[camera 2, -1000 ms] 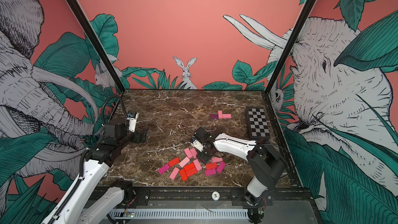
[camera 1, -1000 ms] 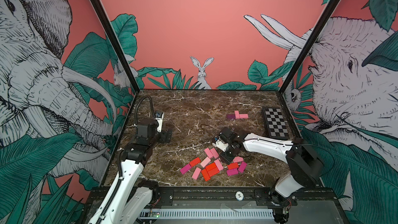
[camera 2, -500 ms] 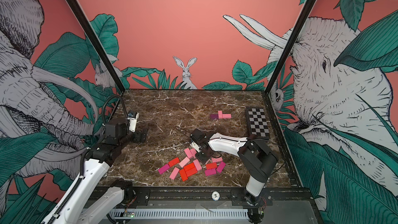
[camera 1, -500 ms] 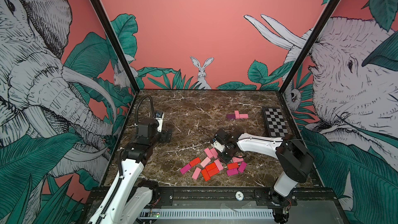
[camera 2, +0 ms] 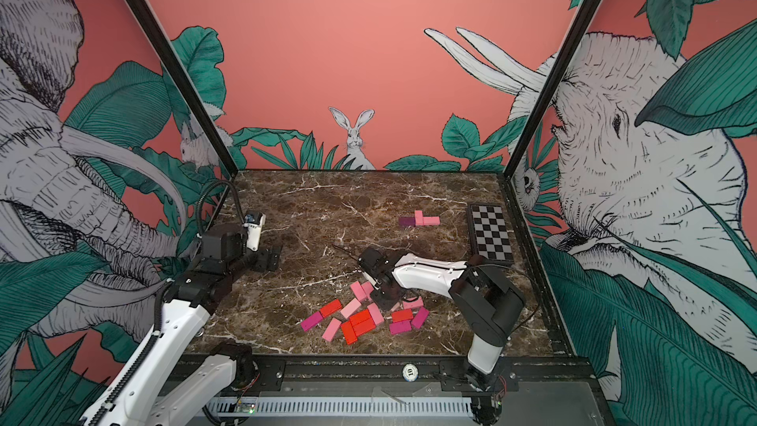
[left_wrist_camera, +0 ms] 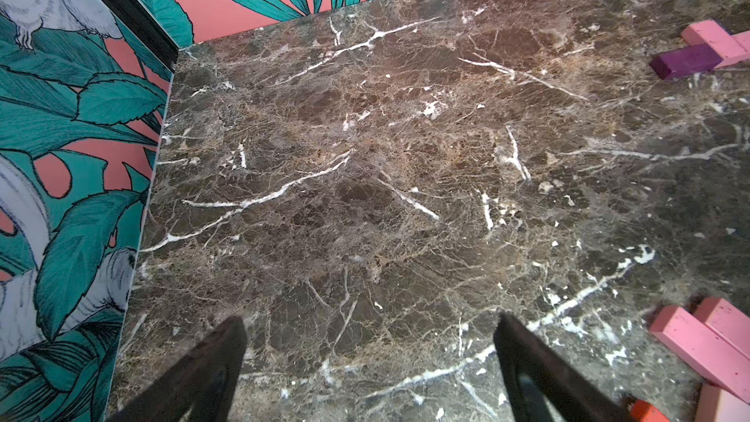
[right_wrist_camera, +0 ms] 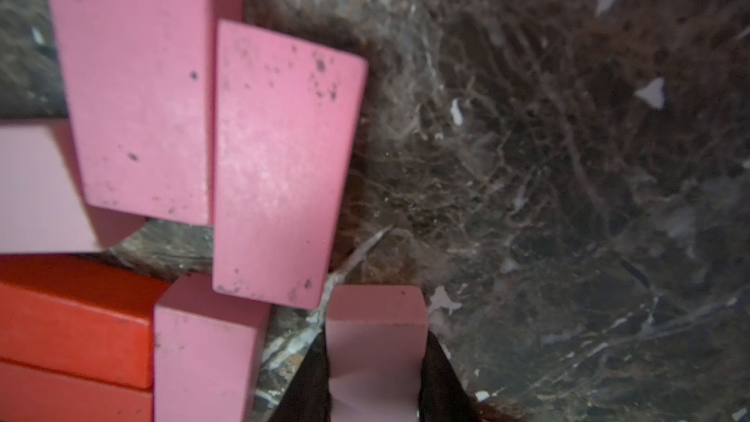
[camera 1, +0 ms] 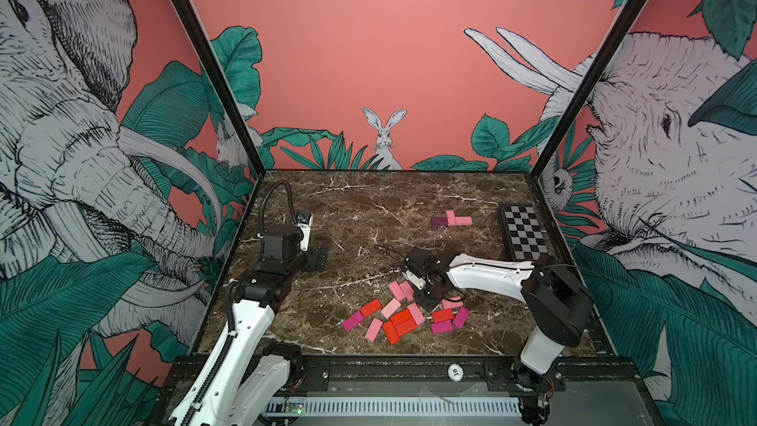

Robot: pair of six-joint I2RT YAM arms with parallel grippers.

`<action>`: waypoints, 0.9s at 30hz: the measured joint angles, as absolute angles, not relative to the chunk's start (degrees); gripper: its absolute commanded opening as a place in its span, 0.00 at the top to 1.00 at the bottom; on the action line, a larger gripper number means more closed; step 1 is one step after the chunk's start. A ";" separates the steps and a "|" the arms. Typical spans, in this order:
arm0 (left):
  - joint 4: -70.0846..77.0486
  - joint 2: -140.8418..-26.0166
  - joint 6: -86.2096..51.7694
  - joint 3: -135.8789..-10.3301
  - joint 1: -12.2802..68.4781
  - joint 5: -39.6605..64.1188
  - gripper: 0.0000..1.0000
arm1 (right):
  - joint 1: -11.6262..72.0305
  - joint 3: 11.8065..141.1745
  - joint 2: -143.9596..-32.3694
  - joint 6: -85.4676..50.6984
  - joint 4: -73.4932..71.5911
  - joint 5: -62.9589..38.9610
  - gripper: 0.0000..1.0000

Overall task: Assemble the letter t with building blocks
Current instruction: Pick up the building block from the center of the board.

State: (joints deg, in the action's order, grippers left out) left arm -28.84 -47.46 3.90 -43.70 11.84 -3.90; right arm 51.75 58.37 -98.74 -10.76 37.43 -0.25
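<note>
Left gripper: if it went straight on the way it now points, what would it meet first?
Probably the bare marble tabletop. The open left gripper aims down at it, with no block ahead of it in the wrist view; the pink blocks and the purple block lie off that line.

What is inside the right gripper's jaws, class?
A light pink block, pinched between the right gripper's black fingers. Its rear end runs out of frame, and the top views do not show it clearly under the gripper.
</note>
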 measured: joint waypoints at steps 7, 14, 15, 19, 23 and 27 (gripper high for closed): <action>-28.84 -47.62 3.90 -43.70 11.84 -3.90 0.03 | 50.61 60.75 -98.28 -15.25 38.39 4.23 0.96; -28.84 -47.57 3.90 -43.70 11.84 -3.88 0.03 | 45.32 60.36 -91.00 -18.28 33.74 9.61 1.00; -28.84 -47.55 3.90 -43.70 11.84 -3.88 0.03 | 44.60 59.99 -89.38 -18.59 33.01 10.85 1.00; -28.86 -47.24 3.88 -43.70 11.84 -3.88 0.03 | 41.93 59.99 -85.41 -17.80 30.79 14.85 1.00; -28.86 -47.00 3.90 -43.70 11.84 -3.90 0.03 | 38.94 61.25 -85.10 -16.47 30.06 17.41 1.00; -28.86 -47.00 3.88 -43.70 11.84 -3.90 0.03 | 34.22 62.96 -85.14 -15.00 29.85 15.31 1.00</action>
State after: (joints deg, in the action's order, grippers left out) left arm -28.86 -47.00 3.88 -43.70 11.84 -3.90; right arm 34.22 62.96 -85.14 -15.00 29.85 15.31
